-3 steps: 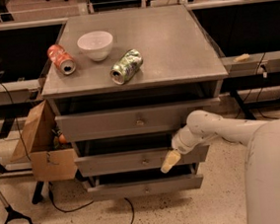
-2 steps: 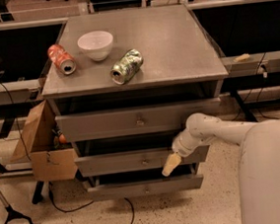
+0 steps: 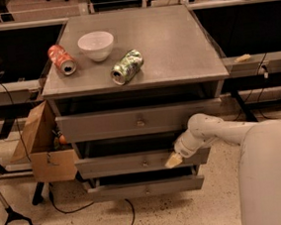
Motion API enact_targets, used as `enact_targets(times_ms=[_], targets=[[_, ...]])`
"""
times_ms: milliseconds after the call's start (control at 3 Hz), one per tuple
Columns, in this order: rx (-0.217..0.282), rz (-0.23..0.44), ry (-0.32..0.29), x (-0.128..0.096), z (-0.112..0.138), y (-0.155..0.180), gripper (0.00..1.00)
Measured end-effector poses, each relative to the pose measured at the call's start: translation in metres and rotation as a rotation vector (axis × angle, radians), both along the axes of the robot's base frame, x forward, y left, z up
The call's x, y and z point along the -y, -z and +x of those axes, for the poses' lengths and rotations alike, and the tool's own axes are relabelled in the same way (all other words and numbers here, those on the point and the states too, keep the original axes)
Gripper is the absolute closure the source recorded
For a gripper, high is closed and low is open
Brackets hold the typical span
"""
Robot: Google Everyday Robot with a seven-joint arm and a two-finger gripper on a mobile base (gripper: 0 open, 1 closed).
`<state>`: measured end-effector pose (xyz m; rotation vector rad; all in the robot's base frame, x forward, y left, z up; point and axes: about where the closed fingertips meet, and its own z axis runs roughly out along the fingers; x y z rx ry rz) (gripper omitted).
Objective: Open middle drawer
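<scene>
hidden or unclear: right end of the middle drawer (image 3: 110, 164) is covered by the arm (image 3: 216, 129). the gripper (image 3: 173, 159) shows only as a pale yellowish tip, and whether it is clenched or released cannot be told. dark gaps above each drawer hide the insides. the robot's body is cut off at the right and bottom edges.

middle drawer: grey metal, flat front, small round knob (image 3: 145, 162) at centre. it sits in the cabinet (image 3: 173, 41) between the top drawer (image 3: 102, 125) and the bottom drawer (image 3: 123, 191).

arm: white, reaches in from the right and bends down to the left. the gripper is against the middle drawer's front, just right of the knob.
</scene>
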<state>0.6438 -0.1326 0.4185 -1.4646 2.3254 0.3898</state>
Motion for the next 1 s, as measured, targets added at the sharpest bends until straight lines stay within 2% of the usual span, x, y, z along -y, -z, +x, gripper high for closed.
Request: enact_targets(times_ms=[667,1000], targets=[[0.000,0.000,0.000,0.001,0.003,-0.007,0.88],[-0.014,-0.012,0.006,0.009,-0.014,-0.004,0.88]])
